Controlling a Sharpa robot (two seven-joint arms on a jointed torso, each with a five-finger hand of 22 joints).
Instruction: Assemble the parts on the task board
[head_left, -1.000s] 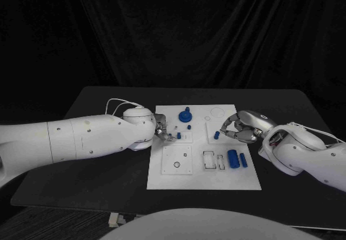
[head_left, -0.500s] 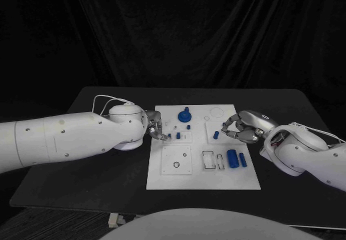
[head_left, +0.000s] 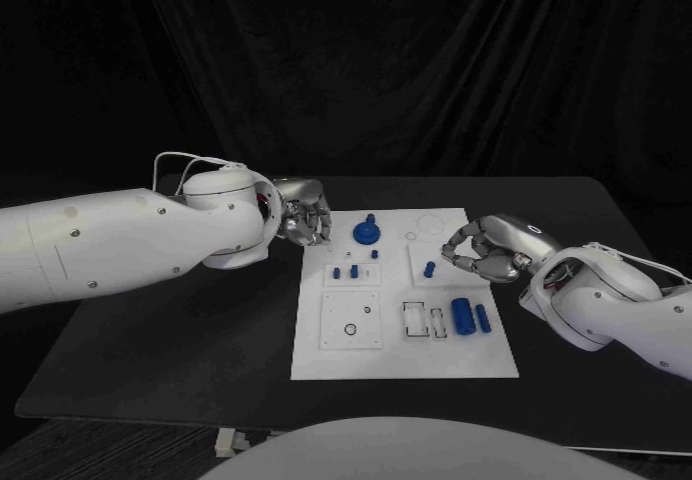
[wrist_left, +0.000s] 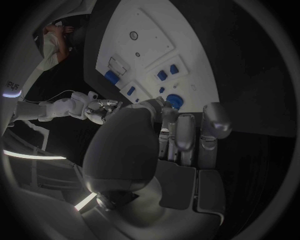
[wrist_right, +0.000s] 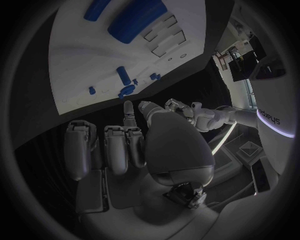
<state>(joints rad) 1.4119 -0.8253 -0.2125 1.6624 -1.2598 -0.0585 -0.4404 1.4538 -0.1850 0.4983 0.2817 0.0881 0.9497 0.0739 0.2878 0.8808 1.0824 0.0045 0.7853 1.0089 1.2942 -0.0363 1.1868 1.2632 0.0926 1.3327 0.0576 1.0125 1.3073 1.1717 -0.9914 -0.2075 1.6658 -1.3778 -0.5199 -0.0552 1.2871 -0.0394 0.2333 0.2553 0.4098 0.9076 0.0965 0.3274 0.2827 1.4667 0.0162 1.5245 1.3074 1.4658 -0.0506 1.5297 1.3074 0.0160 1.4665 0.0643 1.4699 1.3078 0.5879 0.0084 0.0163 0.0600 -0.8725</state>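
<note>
Blue parts are sitting on the white task board (head_left: 325, 355) between the hands: seemingly eight, including one round knobbed piece (head_left: 368, 233) nearest the left hand (head_left: 302, 218). That hand is hovering beside the board's far corner, fingers curled, holding nothing. The right hand (head_left: 483, 253) is curling emptily over the opposite edge.

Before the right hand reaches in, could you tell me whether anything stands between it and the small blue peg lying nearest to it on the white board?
Nothing visible does. The right hand hovers at the white task board's right edge, and the small blue peg lies just beside its fingers on a raised white plate.
</note>
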